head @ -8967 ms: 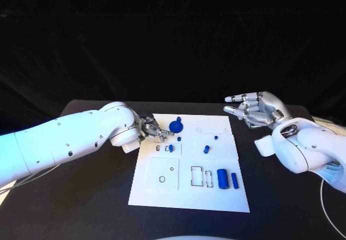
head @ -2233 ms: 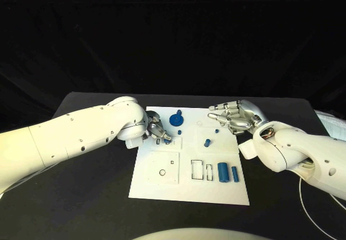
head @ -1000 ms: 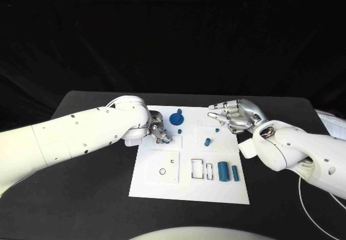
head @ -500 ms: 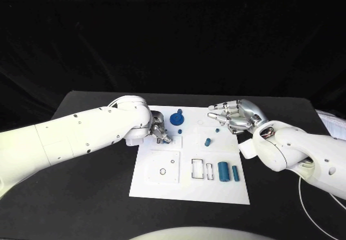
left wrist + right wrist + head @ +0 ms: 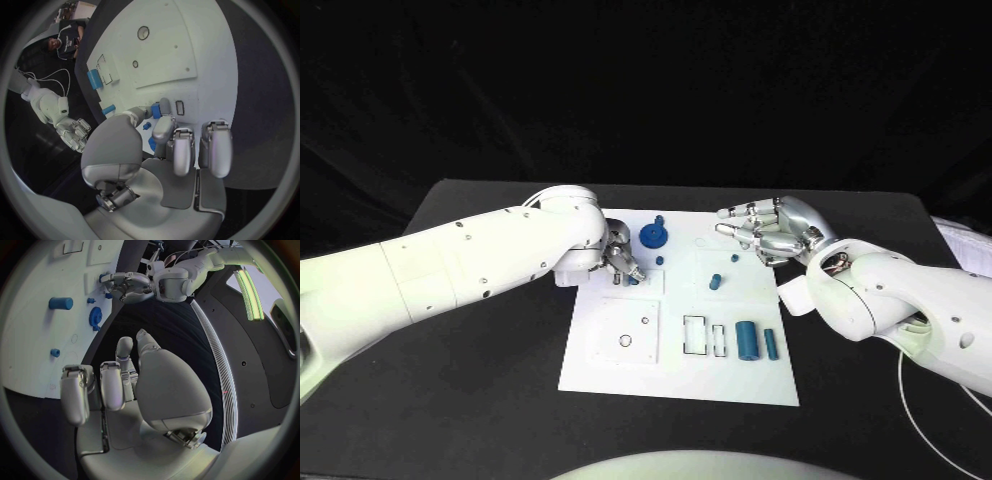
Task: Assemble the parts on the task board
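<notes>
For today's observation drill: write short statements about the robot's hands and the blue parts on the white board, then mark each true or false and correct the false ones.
1. The left hand is at a small blue part on the task board. True.
2. The right hand grips the blue gear. False: it holds nothing, its fingers apart above the board's far right edge; the gear sits on the board.
3. Two blue cylinders lie side by side near the board's right edge. True.
4. The board rests on a wooden table. False: the table is black.
</notes>
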